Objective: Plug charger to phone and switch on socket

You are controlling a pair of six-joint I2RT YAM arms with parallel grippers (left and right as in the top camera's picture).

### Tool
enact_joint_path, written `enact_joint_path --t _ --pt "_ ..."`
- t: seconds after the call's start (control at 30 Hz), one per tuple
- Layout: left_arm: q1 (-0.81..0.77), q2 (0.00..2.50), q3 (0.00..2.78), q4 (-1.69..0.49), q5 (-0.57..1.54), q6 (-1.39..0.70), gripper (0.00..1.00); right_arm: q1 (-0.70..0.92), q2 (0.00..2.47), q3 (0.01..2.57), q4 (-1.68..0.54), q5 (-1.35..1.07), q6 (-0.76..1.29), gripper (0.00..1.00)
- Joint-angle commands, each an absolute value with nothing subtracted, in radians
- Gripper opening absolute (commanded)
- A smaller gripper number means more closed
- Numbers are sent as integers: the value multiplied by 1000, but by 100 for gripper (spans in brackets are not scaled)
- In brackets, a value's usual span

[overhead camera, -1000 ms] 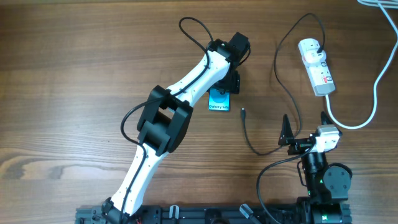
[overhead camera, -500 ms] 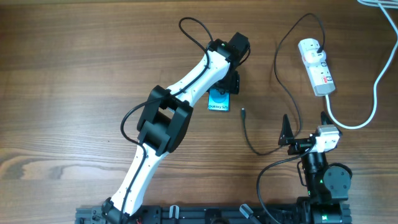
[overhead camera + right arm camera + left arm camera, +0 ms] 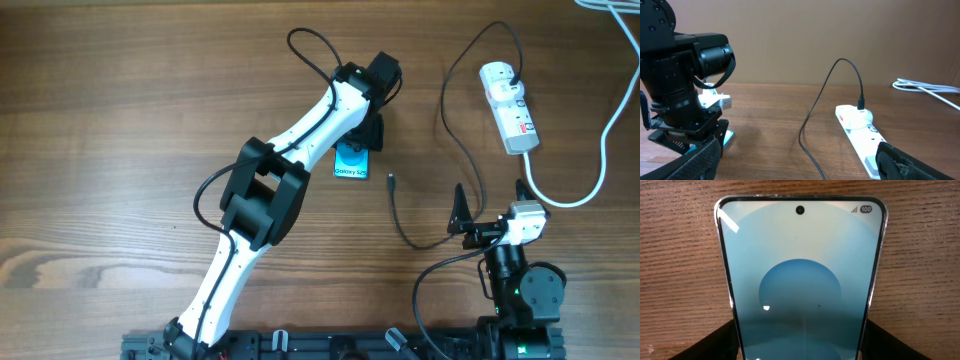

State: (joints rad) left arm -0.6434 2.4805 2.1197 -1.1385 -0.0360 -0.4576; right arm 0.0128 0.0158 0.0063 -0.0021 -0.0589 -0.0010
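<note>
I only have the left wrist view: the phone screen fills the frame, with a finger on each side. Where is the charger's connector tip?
Observer: The connector tip lies loose on the table, just right of the phone.
Operator: Is the other end plugged in?
Observer: Yes, the white plug head sits in the socket.
Operator: And the right gripper?
Observer: The right gripper is open and empty, close to its own base.
</note>
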Motion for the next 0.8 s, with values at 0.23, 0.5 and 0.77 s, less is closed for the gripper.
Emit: enact_joint_path --t 0.23,0.5,0.77 --pt "-645 2484 2091 -1159 -41 -457 71 20 11 5 0 -60 6 100" --pt "-623 2409 2092 -1162 59 -457 71 20 11 5 0 -60 6 100" --pt "-550 2331 2092 -1181 308 -457 70 20 11 5 0 -60 6 100"
